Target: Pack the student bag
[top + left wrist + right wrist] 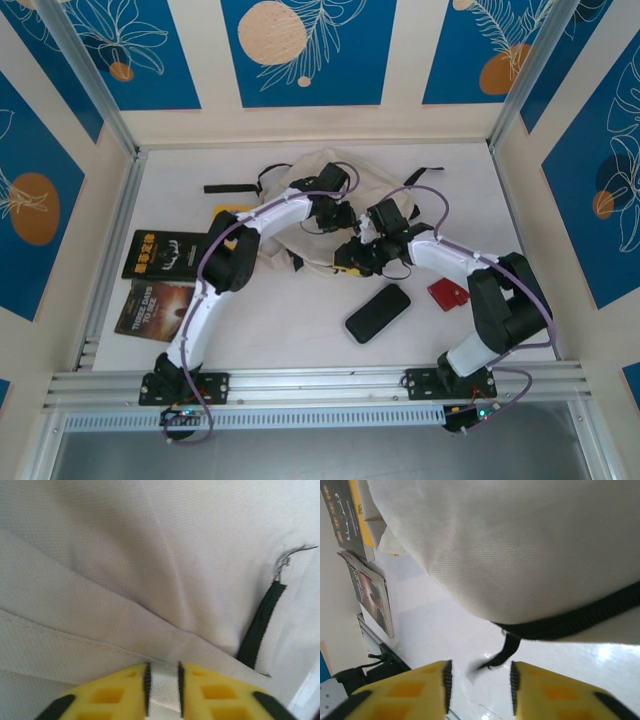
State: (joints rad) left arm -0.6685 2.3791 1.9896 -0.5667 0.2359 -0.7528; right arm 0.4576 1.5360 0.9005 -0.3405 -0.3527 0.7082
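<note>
The student bag (300, 170) is a cream fabric backpack lying at the back middle of the table, with both arms bent over it. My left gripper (335, 215) is pressed close to the bag's cloth (150, 555). Its yellow jaws (163, 672) stand slightly apart, and a strip of cream webbing (164, 690) shows in the narrow gap. My right gripper (358, 256) hovers at the bag's near edge. Its jaws (480, 672) are open, and a black zipper pull (502, 652) hangs loose just beyond them, under the black zipper trim (580, 617).
A black flat case (378, 312) and a small red item (448, 293) lie on the table in front of the bag. Two dark books (165, 252) (152, 308) rest at the left, also visible in the right wrist view (370, 595). A black strap (260, 625) crosses the cloth.
</note>
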